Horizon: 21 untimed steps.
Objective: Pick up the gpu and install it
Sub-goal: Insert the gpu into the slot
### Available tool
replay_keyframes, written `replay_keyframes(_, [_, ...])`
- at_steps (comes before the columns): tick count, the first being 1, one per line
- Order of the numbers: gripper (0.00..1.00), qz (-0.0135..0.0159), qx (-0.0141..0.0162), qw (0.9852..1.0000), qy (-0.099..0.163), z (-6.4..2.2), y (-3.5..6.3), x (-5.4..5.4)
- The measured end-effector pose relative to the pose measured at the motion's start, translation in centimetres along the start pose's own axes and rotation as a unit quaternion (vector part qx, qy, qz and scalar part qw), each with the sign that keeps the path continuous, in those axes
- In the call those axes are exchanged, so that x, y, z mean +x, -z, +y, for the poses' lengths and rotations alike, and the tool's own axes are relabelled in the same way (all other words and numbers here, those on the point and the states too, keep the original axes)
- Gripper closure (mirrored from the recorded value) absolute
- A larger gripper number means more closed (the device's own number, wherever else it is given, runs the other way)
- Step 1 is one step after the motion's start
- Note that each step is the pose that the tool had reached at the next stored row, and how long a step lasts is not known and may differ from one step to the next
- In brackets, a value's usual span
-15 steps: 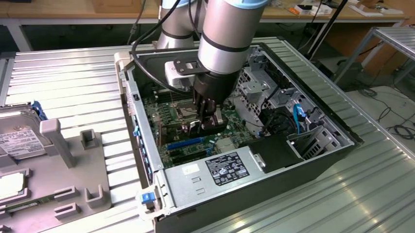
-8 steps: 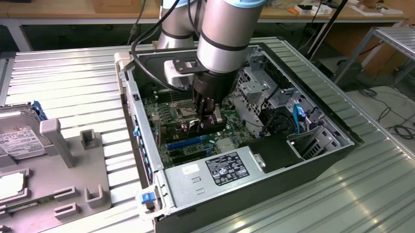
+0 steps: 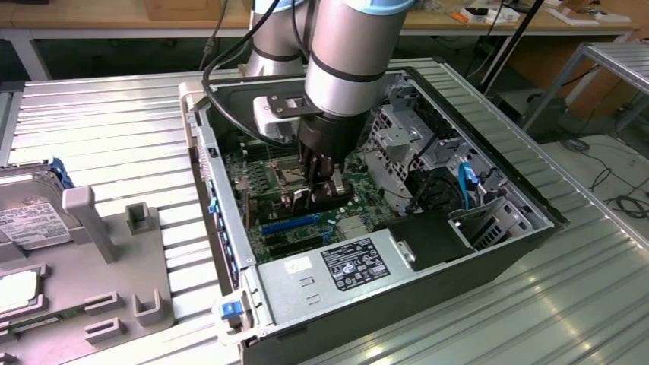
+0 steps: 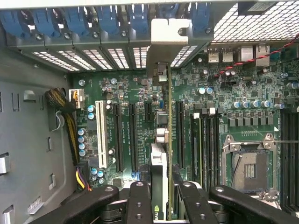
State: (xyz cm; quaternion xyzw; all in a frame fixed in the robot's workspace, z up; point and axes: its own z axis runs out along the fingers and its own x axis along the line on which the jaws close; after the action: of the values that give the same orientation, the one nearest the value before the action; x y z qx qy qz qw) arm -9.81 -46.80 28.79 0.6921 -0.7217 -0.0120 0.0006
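The robot arm [image 3: 345, 53] comes down from twelve o'clock in the exterior view into an open computer case [image 3: 487, 251] that lies on its side on a ribbed metal table [image 3: 568, 304]. The gripper [image 3: 322, 181] is low inside the case, over the motherboard [image 3: 258, 182]. Its fingers are closed on the gpu [image 3: 330, 199], which stands on edge between them.

In the wrist view the gripper [image 4: 162, 186] has a black finger [image 4: 140, 196] on each face of the gpu [image 4: 160, 154]. The card is seen edge-on over the motherboard [image 4: 140, 84], running among the dark expansion slots. Its silver end bracket [image 4: 170, 39] is up against the case's rear slot openings, just under the row of blue latches [image 4: 107, 21]. I cannot tell whether the card's lower edge sits in a slot. A white slot [image 4: 100, 135] lies well to one side of the card. The empty CPU socket [image 4: 250, 168] lies on the other side, beyond the memory slots [image 4: 205, 140].

In the exterior view the labelled power supply [image 3: 350, 266] sits at six o'clock from the gripper, and a blue cable [image 3: 466, 182] at three o'clock. At nine o'clock from the case, a grey fixture tray [image 3: 132, 266] carries a hard drive [image 3: 20, 220].
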Motion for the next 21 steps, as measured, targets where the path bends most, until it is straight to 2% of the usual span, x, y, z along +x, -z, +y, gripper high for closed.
replay_keyframes(21, [0.73, -0.0007, 0.0, 1.0, 0.0, 0.35, -0.27, -0.13])
